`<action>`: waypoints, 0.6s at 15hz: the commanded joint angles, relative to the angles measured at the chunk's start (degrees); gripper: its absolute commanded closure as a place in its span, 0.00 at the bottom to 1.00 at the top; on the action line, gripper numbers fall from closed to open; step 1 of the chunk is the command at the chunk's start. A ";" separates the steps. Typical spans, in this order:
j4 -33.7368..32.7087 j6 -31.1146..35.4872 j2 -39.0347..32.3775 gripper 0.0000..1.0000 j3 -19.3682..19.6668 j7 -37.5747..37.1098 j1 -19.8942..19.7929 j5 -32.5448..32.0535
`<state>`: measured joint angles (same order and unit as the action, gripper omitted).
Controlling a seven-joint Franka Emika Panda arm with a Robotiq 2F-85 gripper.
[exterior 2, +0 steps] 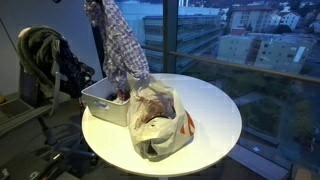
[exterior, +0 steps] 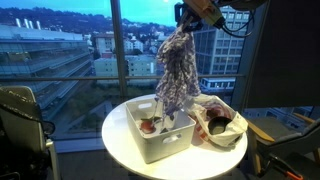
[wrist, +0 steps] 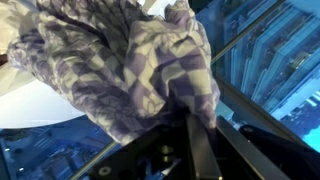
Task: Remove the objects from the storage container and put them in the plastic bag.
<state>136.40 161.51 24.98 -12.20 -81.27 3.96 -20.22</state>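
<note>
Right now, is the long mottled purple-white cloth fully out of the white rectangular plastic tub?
Not quite: cloth hangs from the gripper, its tail at the tub rim.

In an exterior view the cloth [exterior 2: 118, 45] hangs as a long curtain over the tub [exterior 2: 100, 105], its lower end down at the tub's rim, so the straight way down into the tub is blocked. The tub takes up the table [exterior 2: 215, 115] at 9 o'clock. The bag [exterior 2: 160, 125] stands just beside it, from the centre to 6 o'clock, its mouth open upward with clear air above. From 1 to 5 o'clock the tabletop is bare. A chair [exterior 2: 45, 60] hung with clothes crowds the 9 o'clock side, and window glass [exterior 2: 250, 50] closes off 12 to 3 o'clock beyond the table's edge.
</note>
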 commanded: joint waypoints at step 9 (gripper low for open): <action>8.66 -13.82 27.37 0.97 -4.91 -3.81 -10.78 9.58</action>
<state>144.12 151.31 45.89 -14.93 -84.87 -3.27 -12.03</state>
